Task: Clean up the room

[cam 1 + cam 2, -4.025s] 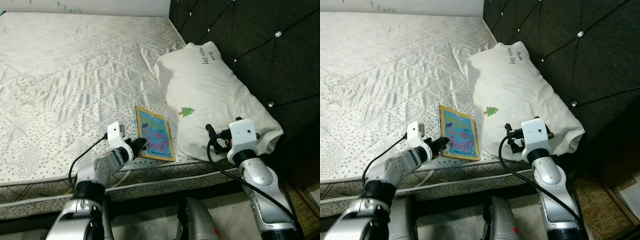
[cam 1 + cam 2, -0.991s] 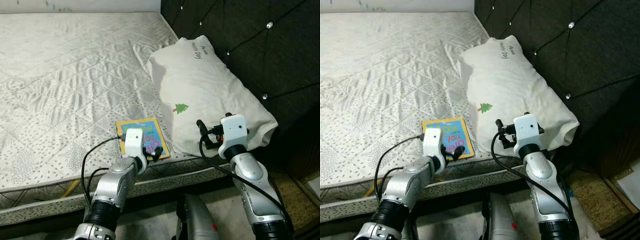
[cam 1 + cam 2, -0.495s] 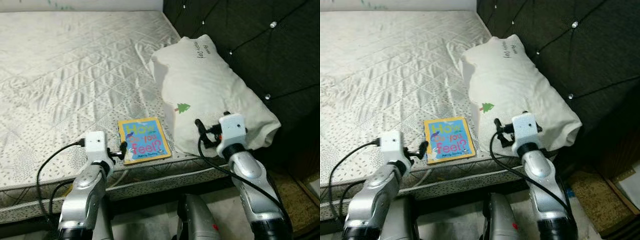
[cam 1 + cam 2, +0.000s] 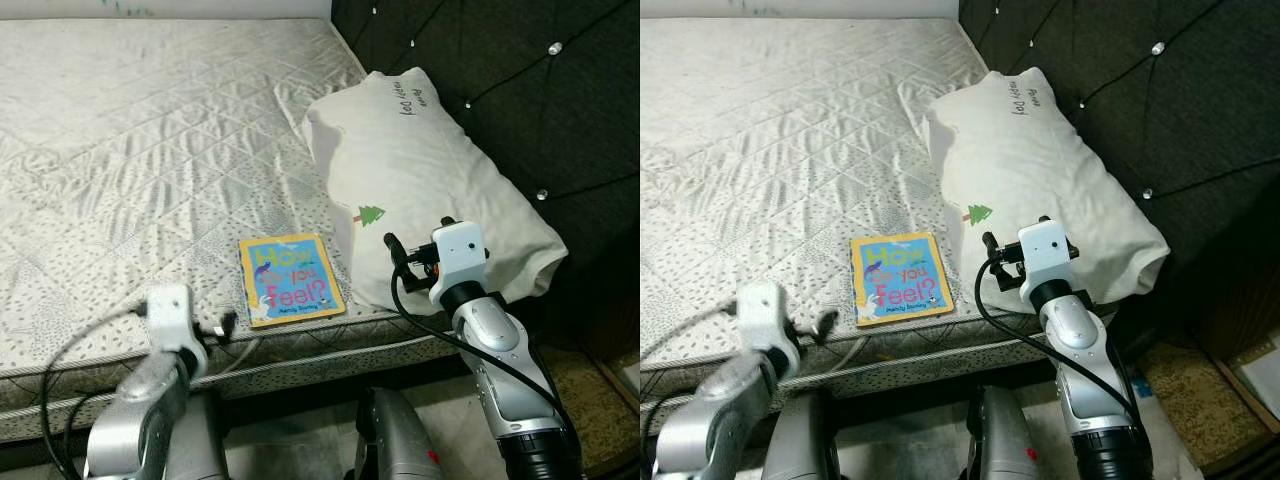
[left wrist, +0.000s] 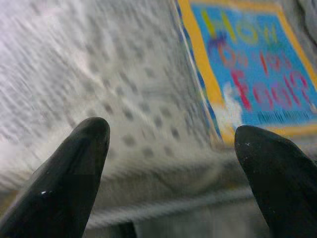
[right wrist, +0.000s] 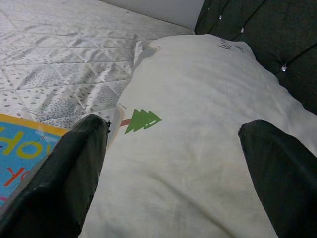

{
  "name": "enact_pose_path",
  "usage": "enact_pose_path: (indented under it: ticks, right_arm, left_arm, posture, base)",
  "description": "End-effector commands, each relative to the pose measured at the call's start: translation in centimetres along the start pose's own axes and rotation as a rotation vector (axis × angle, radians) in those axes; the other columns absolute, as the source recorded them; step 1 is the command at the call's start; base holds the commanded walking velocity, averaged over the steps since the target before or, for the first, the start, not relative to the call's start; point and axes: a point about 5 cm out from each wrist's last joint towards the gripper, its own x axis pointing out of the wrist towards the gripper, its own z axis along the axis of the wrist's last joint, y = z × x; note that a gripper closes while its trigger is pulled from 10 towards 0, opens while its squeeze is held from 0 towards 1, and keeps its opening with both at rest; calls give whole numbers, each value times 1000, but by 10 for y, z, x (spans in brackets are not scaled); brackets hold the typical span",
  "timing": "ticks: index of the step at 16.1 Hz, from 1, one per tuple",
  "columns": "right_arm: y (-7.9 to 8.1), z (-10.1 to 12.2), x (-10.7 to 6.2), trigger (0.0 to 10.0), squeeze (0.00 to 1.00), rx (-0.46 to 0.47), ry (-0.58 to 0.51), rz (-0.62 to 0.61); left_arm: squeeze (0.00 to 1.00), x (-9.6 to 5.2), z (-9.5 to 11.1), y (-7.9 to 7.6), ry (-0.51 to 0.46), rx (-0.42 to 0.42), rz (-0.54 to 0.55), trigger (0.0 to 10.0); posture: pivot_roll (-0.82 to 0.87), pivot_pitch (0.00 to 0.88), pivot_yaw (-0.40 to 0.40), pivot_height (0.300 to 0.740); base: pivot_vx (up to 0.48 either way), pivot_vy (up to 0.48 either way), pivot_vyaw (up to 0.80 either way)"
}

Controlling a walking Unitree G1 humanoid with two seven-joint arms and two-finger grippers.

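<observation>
Judging by its thin, flat look, we take the book (image 4: 291, 279) for a light, stiff picture book with a glossy cover that may slip under our fingers. It lies flat on the mattress (image 4: 150, 150) near the front edge, just beside the pillow (image 4: 430, 190). Flat on soft, giving bedding, it offers no face to pinch, so we would take it by the near edge, where that edge lies close to the mattress border, and press down a little so one finger can get under the cover.

Our left gripper (image 5: 171, 144) hangs at the mattress edge, off the near corner of the book, spread wide and holding nothing. Our right gripper (image 6: 178, 134) hovers before the pillow, also parted and empty.

On the cover we read "How ... you Feel?" in coloured letters on blue with a yellow border; the middle word is unclear, and the small line beneath is too fine to read. The pillow bears a small green tree print and a handwritten-style line near its top that we cannot make out surely. The pillow itself looks soft and bulky.
</observation>
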Motion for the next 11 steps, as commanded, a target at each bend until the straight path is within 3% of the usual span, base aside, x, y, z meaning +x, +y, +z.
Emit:
enact_pose_path:
  ticks: [1,8,11]
  right_arm:
    - [0,1,0,10000,0,-6,-5,12]
    - [-2,2,-1,10000,0,-17,-10,18]
    - [1,1,-3,10000,0,-15,-5,20]
  left_arm:
    - [0,-3,0,-2,20,-7,-16,10000]
    - [0,-3,-11,7,151,15,-39,10000]
    - [0,2,-10,13,164,21,-32,10000]
  posture:
    - [5,91,-99,554]
    - [-2,111,-100,554]
    - [-5,121,-100,554]
  base:
    - [0,0,0]
    - [0,0,0]
    - [0,0,0]
